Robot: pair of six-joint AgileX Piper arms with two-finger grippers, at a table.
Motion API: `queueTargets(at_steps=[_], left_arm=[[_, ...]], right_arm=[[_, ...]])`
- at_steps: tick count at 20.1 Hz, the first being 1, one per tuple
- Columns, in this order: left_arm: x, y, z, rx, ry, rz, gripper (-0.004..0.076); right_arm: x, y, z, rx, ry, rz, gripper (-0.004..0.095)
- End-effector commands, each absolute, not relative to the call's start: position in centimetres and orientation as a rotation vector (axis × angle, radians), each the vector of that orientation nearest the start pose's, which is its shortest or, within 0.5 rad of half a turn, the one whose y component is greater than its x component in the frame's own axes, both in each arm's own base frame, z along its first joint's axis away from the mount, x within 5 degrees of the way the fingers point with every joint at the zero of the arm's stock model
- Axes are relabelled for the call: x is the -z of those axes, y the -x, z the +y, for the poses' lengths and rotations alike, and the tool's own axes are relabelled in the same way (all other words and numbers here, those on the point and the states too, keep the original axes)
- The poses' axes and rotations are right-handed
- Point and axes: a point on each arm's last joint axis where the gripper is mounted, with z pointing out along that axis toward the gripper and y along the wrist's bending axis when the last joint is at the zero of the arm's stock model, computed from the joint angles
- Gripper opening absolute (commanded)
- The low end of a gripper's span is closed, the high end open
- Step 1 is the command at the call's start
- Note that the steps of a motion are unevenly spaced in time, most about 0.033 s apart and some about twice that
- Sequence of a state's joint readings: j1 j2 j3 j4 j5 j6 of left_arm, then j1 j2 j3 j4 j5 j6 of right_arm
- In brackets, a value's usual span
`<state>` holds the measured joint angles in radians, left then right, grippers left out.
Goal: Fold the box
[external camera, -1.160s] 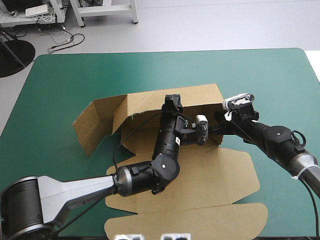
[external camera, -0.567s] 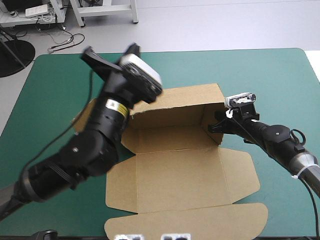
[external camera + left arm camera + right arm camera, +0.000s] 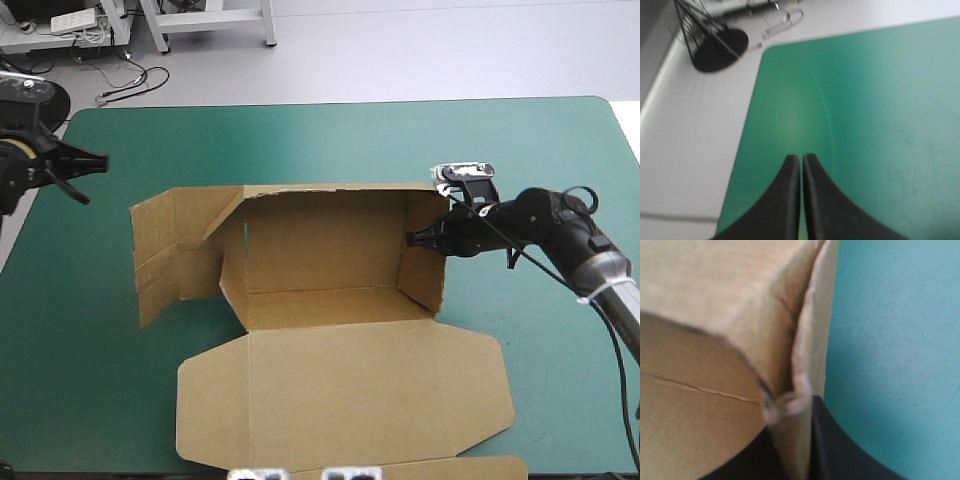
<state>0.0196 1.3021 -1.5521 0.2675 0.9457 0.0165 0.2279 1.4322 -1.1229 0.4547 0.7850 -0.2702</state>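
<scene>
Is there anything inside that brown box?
Nothing visible: the box shows only bare floor and walls, the right gripper pinching its right wall. The teal-green cover beneath is hidden.

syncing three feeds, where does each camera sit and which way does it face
High view: above and behind the robot, looking down at the table and box; both arms show, left gripper at the table's left edge, right gripper on the box's right wall.
Left wrist view: above the left wrist, looking along the shut left gripper at the table's far left corner.
Right wrist view: above the right wrist, along the right gripper, shut on the box wall.
Shared: high and right wrist views show that gripped wall.
</scene>
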Motion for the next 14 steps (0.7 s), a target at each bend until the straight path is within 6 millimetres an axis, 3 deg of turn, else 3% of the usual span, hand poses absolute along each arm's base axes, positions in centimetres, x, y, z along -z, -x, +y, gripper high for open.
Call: queueTargets(at_steps=[1, 2, 5, 8, 9, 11, 14], left_arm=[[-46.7, -24.9, 4.6, -0.205, 0.049, 2.187, 0.0004], [-46.0, -24.4, 5.6, -0.167, 0.106, 2.22, 0.0004], [-44.7, -23.6, 6.0, -0.153, 0.122, 2.272, 0.0004], [-42.8, -23.8, 5.7, -0.103, 0.098, 2.336, 0.0004], [-42.4, -23.8, 5.6, -0.09, 0.086, 2.345, 0.0004], [-42.3, -24.0, 5.6, -0.079, 0.088, 2.342, 0.0004], [-42.4, -24.0, 5.6, -0.078, 0.089, 2.335, 0.0004]], right_arm=[[-33.0, -29.5, 9.6, -0.5, 0.282, 2.57, 0.0], [-33.0, -31.0, 9.8, -0.471, 0.299, 2.596, 0.0], [-32.0, -34.2, 10.2, -0.42, 0.298, 2.623, 0.0031], [-30.5, -37.3, 10.4, -0.322, 0.335, 2.643, 0.0225], [-30.8, -38.0, 10.4, -0.309, 0.33, 2.623, 0.0324], [-32.5, -38.3, 10.4, -0.299, 0.33, 2.573, 0.0415], [-36.1, -37.6, 10.3, -0.296, 0.359, 2.549, 0.0417]])
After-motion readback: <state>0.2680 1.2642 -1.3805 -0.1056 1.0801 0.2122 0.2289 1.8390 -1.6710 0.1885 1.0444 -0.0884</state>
